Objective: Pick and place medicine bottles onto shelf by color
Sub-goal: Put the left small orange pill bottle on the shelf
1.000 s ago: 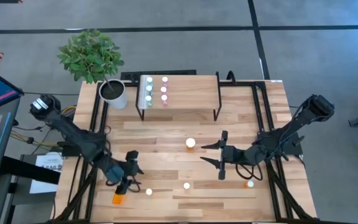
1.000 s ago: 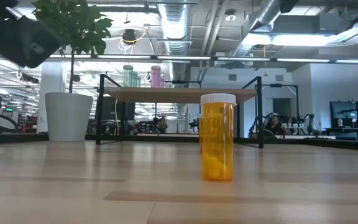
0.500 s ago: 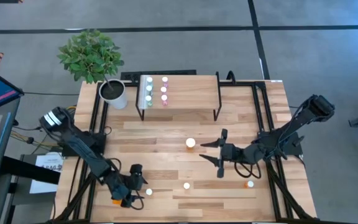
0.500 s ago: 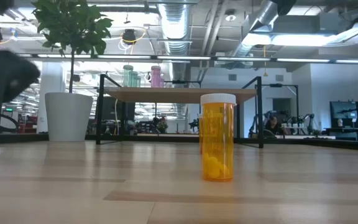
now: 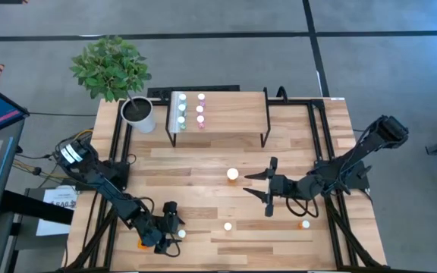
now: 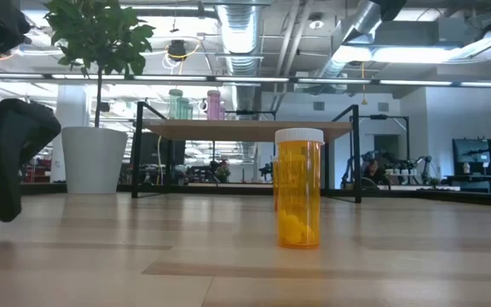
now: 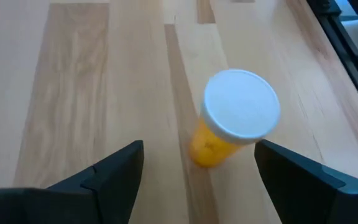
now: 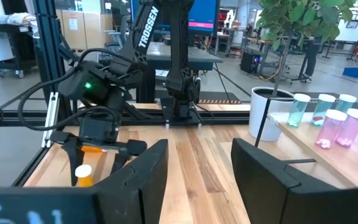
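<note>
A small orange medicine bottle (image 7: 235, 124) with a white cap stands upright on the table near its front left. My left gripper (image 5: 176, 229) is open low over the table; its fingers (image 7: 120, 168) stand on either side of this bottle without touching it. A second orange bottle (image 5: 141, 244) shows beside that arm. More orange bottles (image 5: 233, 174) (image 5: 227, 226) (image 5: 304, 224) stand mid-table. The shelf (image 5: 234, 114) at the far side carries teal (image 8: 297, 109) and pink bottles (image 8: 328, 127). My right gripper (image 5: 250, 186) hovers open at right of centre, holding nothing.
A white pot with a green plant (image 5: 137, 112) stands at the far left beside the shelf. Black frame rails (image 5: 317, 136) run along the table's sides. Bare wood lies between the shelf and the loose bottles.
My left gripper has dropped from well above the table to just over its surface. It has also moved toward the near edge and a little to the right, up to the white-capped orange bottle. The bottles have stayed in place.
</note>
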You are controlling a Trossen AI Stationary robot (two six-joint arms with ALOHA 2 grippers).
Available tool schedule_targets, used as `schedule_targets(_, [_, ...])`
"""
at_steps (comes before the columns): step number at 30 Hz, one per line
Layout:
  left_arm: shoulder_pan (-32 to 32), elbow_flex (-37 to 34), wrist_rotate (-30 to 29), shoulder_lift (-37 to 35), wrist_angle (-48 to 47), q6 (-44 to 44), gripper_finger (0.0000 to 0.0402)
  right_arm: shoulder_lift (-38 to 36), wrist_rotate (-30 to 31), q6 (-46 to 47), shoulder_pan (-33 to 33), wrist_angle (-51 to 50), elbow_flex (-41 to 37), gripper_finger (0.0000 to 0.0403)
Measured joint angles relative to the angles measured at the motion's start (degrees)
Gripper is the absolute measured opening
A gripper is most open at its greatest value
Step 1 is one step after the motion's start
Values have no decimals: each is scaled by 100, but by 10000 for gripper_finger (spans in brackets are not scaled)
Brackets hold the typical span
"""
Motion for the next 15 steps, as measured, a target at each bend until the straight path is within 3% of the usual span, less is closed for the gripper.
schedule_targets(15, [48,0,-22,0,36,182,166,0,-4,2,0,0,2,195])
